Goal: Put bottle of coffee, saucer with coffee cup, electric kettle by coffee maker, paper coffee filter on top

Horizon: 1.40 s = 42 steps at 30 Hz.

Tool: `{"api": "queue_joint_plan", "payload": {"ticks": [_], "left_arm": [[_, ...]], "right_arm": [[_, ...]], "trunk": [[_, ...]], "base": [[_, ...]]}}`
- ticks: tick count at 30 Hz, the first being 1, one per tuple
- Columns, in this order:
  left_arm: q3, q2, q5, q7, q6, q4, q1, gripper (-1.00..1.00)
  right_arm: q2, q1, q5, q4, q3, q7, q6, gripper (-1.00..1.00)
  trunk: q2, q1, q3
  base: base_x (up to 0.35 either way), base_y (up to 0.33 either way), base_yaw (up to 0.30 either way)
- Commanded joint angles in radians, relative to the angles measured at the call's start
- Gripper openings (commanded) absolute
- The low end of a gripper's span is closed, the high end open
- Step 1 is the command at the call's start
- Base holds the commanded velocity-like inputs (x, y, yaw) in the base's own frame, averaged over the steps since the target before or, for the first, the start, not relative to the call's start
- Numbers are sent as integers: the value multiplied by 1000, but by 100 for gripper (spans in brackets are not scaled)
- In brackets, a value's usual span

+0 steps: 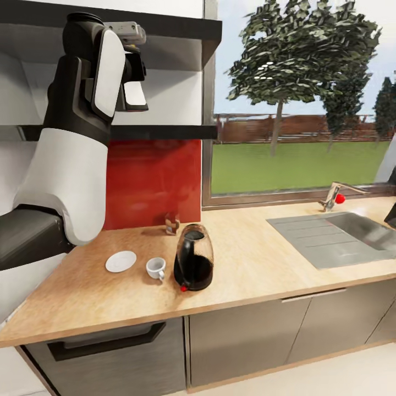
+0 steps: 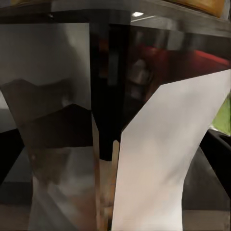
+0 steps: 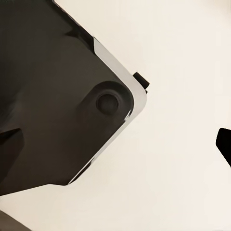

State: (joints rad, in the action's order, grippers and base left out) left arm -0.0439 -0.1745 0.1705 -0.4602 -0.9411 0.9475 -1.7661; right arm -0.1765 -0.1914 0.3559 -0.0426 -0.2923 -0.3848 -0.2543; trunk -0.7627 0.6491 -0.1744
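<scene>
My left arm is raised at the left, and its gripper (image 1: 135, 82) sits between the thin black kitchen shelf (image 1: 165, 132) and the thicker shelf above. Close up, the left wrist view has a grey surface (image 2: 57, 144) and a white surface (image 2: 163, 159) flanking something dark and glossy; I cannot tell what it is. The bottle of coffee is out of view, and the coffee maker just shows at the head view's right edge. On the countertop (image 1: 258, 264) lie the white saucer (image 1: 121, 261), the coffee cup (image 1: 156, 268) beside it, and the dark glass electric kettle (image 1: 193, 257). A black sliver (image 3: 224, 144) marks the right wrist view's edge.
A small brown-and-white object (image 1: 172, 224) stands by the red backsplash (image 1: 151, 181). The steel sink (image 1: 341, 236) and faucet (image 1: 335, 195) are at the right, under the window. The right wrist view has a dark robot part (image 3: 53, 96) over pale floor.
</scene>
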Motion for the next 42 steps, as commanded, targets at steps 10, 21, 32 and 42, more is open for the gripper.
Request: {"api": "queue_joint_plan", "payload": {"ticks": [10,21,32,42], "left_arm": [[-1,0,9,-9,-2,0,-1,-100],[-1,0,9,-9,-2,0,-1,-100],[1,0,9,-9,-4,0,-1,-100],[1,0,67,-7,-3,3,-1,-100]], "right_arm": [[-1,-2,0,-3,-5,0,-8,100],[-1,-2,-1,-3,-5,0,-8,100],[-1,-2,-1,-3,-5,0,-8,100],[-2,-2,-1,-3,-5,0,-8,100]], "trunk": [[-1,0,6],[-1,0,7],[-1,0,7],[-1,0,7]], "base": [[0,-18,-257],[0,-262,-152],[0,-218,-272],[0,-10,-278]]}}
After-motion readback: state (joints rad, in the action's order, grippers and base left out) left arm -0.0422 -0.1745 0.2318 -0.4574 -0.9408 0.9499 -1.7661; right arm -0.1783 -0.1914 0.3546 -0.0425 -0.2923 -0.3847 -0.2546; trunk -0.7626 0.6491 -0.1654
